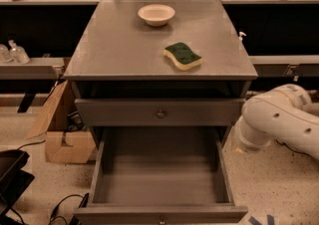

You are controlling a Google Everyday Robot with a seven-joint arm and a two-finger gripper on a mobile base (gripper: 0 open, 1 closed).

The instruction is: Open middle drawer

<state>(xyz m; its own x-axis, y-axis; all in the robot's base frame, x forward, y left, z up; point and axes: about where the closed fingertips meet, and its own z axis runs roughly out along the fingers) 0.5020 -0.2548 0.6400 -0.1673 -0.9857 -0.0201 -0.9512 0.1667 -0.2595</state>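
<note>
The middle drawer (160,215) is pulled far out of the grey cabinet (124,45). Its low front panel with a small round knob lies at the bottom edge of the view. Its deep grey box (159,174) is open and holds nothing. Above it, a closed grey drawer front (124,113) has its own round knob. My white arm (276,119) comes in from the right. My gripper (238,145) is at the arm's lower left end, just outside the right wall of the open drawer and touching nothing.
A white bowl (156,14) and a green and yellow sponge (183,56) lie on the cabinet top. A cardboard box (62,129) stands on the floor at the left. Cables and a black object (12,176) lie at the lower left. Shelving runs behind.
</note>
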